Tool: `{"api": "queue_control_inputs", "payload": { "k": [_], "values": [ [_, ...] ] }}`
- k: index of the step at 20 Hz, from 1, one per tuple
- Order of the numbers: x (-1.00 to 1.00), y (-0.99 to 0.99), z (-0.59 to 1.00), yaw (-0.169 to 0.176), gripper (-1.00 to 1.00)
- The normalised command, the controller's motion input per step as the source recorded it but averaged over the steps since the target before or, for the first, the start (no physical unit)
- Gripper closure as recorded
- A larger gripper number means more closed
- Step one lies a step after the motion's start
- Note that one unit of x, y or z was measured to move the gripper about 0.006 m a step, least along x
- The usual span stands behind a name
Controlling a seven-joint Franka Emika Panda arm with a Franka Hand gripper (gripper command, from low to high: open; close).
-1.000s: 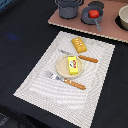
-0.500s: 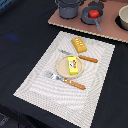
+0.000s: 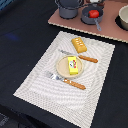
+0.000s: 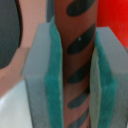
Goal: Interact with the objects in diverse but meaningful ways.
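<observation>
Exterior view: arm and gripper not visible in this shot. A pale striped placemat [image 3: 70,75] lies on a dark table [image 3: 20,45]. On the mat sits the round tan plate [image 3: 64,67], with the yellow box with red label [image 3: 73,65] lying on it, toward the plate's right side. Orange ridged block [image 3: 78,45] lies on the mat just beyond the plate, far-right of it, not touching the box. Knife [image 3: 80,56] with wooden handle lies between block and plate, blade pointing to the exterior view's left. Fork [image 3: 66,80] with wooden handle lies near side of the plate, tines left, handle right.

Far edge: a pinkish-brown board [image 3: 110,27] carries the cookware. Dark grey two-handled pot [image 3: 68,7] at its left part, partly cut by the frame. Just right of it, a smaller dark pan [image 3: 93,16] with the red tomato [image 3: 93,13] inside; pan handle points toward the near side. A pale round vessel [image 3: 123,17] is cut off at the right edge.

Wrist view: gripper [image 4: 75,75] is clamped on the brown sausage [image 4: 75,60], which is reddish-brown with dark diagonal stripes. The sausage runs lengthwise between the two grey fingers [image 4: 40,75]; green pads [image 4: 54,80] press against it on both sides. Red blur behind it; can't tell what it is. Where the sausage sits relative to the mat can't be told from these shots.
</observation>
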Motion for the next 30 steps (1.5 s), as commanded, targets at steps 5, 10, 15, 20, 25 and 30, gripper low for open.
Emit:
{"api": "queue_control_inputs", "payload": {
  "k": [5, 10, 15, 20, 25, 30],
  "values": [
    [0.55, 0.2, 0.04, -0.007, 1.0],
    [0.4, 0.04, 0.04, -0.032, 1.0],
    [-0.02, -0.1, 0.11, -0.037, 1.0],
    [-0.3, -0.11, 0.19, -0.024, 1.0],
    [-0.41, -0.04, 0.14, -0.005, -1.0],
    [-0.48, 0.01, 0.12, 0.003, -1.0]
  ]
}}
